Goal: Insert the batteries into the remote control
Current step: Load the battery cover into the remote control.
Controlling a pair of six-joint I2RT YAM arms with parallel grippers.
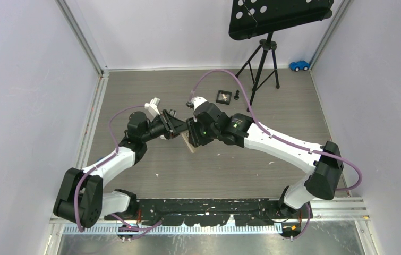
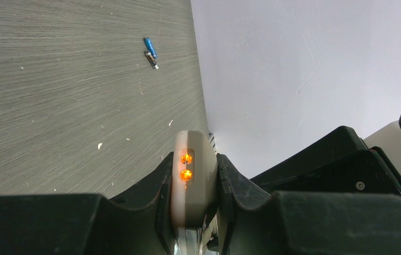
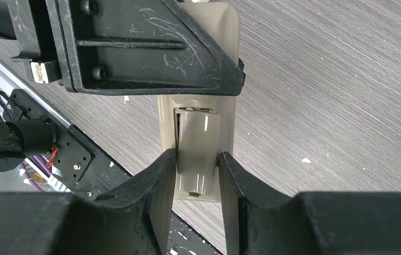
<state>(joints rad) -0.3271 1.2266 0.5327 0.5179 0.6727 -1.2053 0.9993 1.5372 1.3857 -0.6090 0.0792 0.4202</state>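
Note:
The beige remote [image 1: 191,144] hangs above the floor between both grippers. My left gripper [image 1: 174,127] is shut on its front and back faces; in the left wrist view the remote [image 2: 193,183] stands edge-on between the jaws, with two orange glowing dots at its end. My right gripper [image 1: 193,134] is shut on the remote's battery cover [image 3: 197,159], one finger on each side; a thin dark gap shows along the cover's left edge. A slim blue cylinder [image 2: 150,47], apparently a battery, lies on the floor near the wall beside a small dark piece [image 2: 151,59]. No orange batteries show.
A black music stand on a tripod [image 1: 262,58] stands at the back right. A tiny blue toy car [image 1: 299,65] sits in the back right corner. A small black square piece [image 1: 222,96] and a black bit [image 1: 237,94] lie behind the grippers. A black rail [image 1: 214,204] runs along the near edge.

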